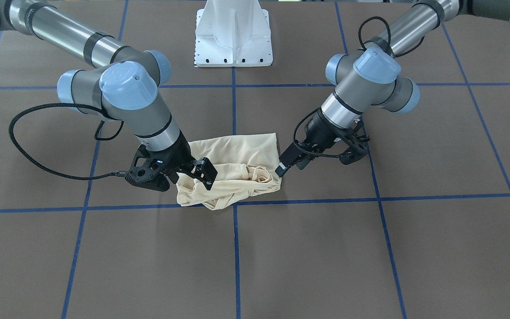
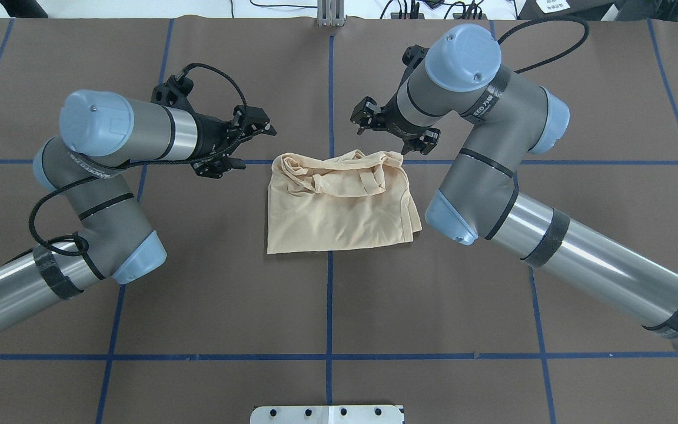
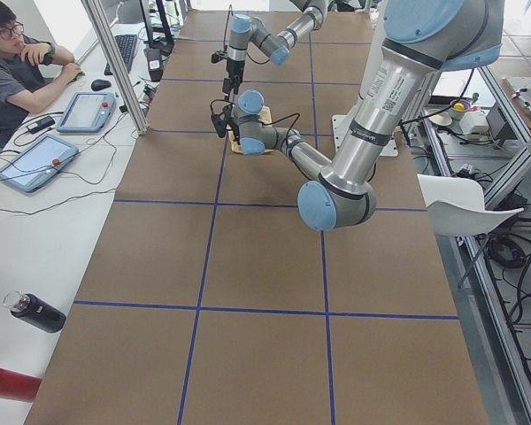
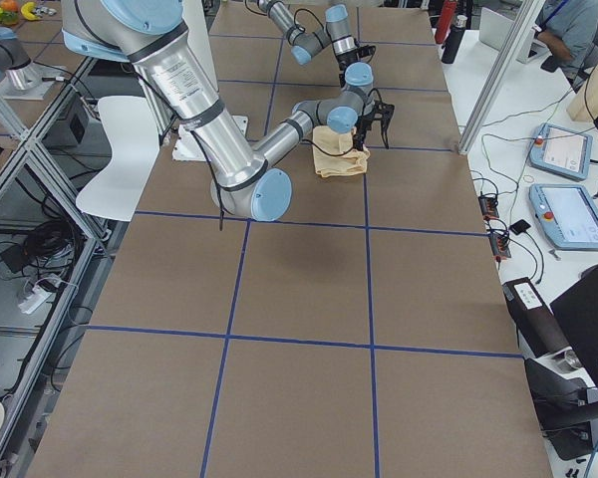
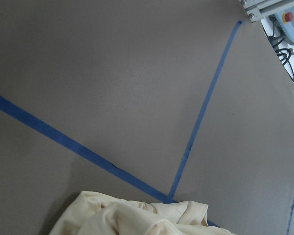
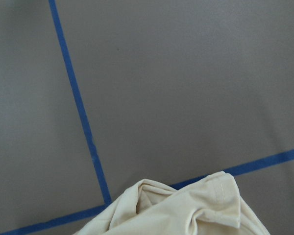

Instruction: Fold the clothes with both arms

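- Pale cream-yellow thin shirt (image 2: 339, 206) is lying part-folded at centre of the brown blue-taped table (image 2: 198, 265), long axis running arm to arm.
- Black left gripper (image 2: 255, 146) and black right gripper (image 2: 392, 132) are hovering spread and empty, flanking its crumpled far edge, about equally near.

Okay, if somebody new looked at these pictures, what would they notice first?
Probably the pale cream shirt, bunched into a rough folded bundle at the middle of the brown table with its blue tape grid. Next come the two big grey arms reaching in from both sides. The left end effector and right end effector are open near the bundle's far corners, and neither seems to grip cloth.
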